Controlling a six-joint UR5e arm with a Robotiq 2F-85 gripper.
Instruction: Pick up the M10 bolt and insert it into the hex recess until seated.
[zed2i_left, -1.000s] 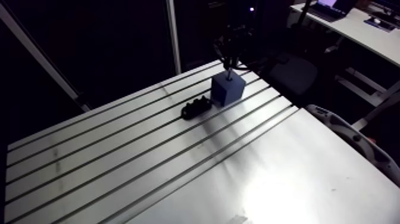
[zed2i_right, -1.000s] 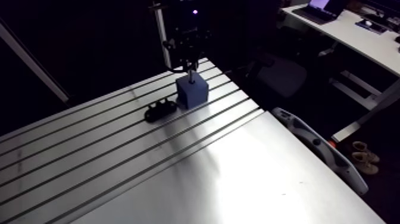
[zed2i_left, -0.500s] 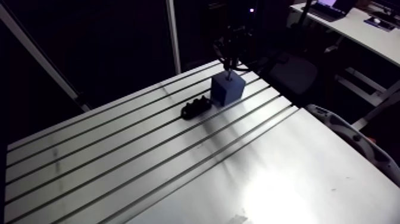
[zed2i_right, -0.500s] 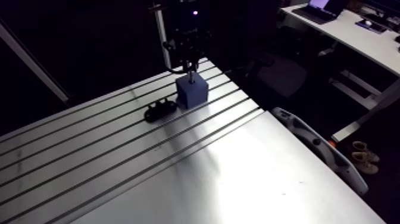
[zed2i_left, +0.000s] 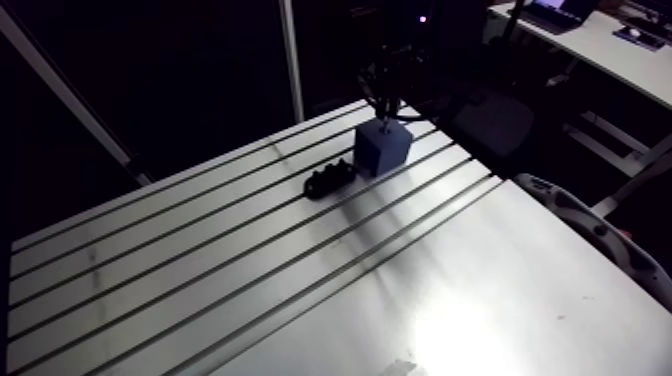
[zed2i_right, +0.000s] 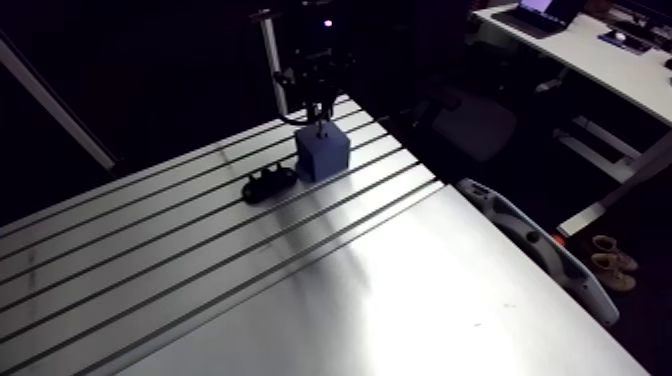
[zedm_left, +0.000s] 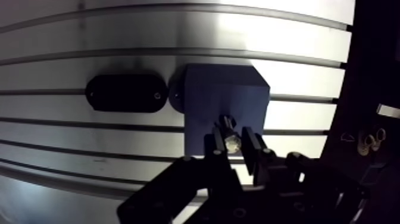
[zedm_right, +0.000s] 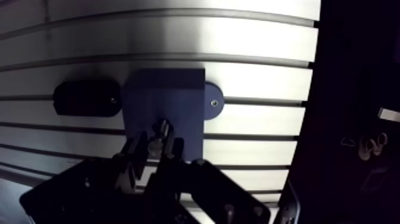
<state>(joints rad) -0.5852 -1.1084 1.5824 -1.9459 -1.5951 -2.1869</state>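
The gripper has its fingers pinching the bolt between them. The bolt's shank points down at the blue block just under and ahead. Just beside the block, a black holder lies on the table.

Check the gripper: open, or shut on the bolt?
Shut on the M10 bolt: the gripper pinches it from both sides, over the blue block.
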